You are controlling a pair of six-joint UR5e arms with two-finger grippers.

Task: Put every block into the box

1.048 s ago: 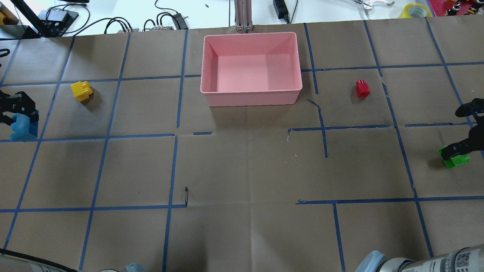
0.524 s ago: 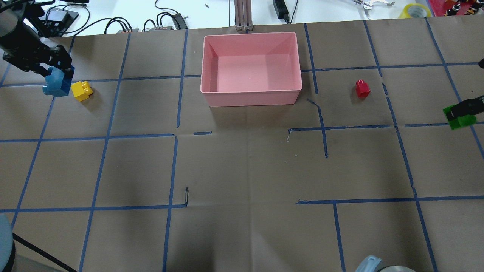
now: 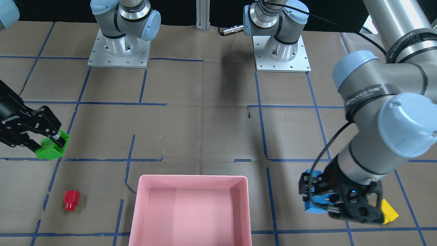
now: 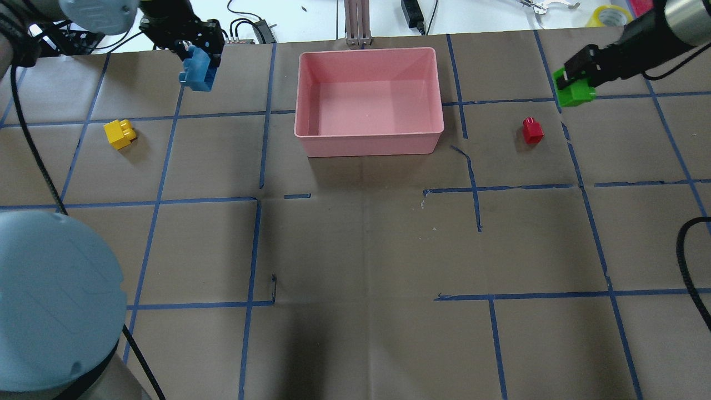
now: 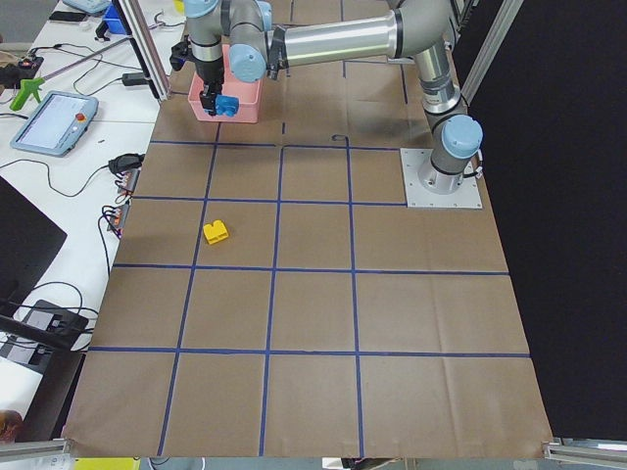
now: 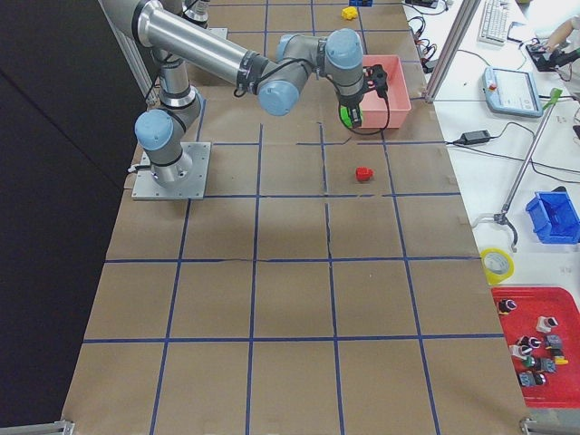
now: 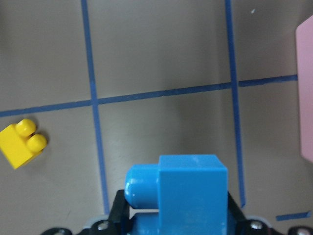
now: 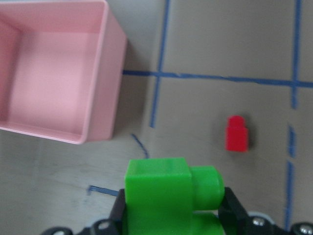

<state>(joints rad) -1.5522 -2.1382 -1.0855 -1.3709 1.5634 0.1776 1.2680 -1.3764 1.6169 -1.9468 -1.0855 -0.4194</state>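
**Both arms loaded, the box empty between them**

The pink box [image 4: 369, 145] sits mid-table at the far edge with nothing in it, and both arms are closing on it from opposite sides. The left gripper [image 4: 201, 55] is clamped tight on the blue block [image 4: 199, 72], off the box's left side. The right gripper [image 4: 572, 78] is pinched on the green block [image 4: 576, 94], out past the right wall. Both blocks look lifted clear of the table [image 4: 355, 250]. The yellow block [image 4: 119, 134] lies well left and the red block [image 4: 532, 130] near the right. The way to do this well is to carry each brick fully over the rim, stagger the arms so they don't meet, then lower before letting go so nothing bounces out.
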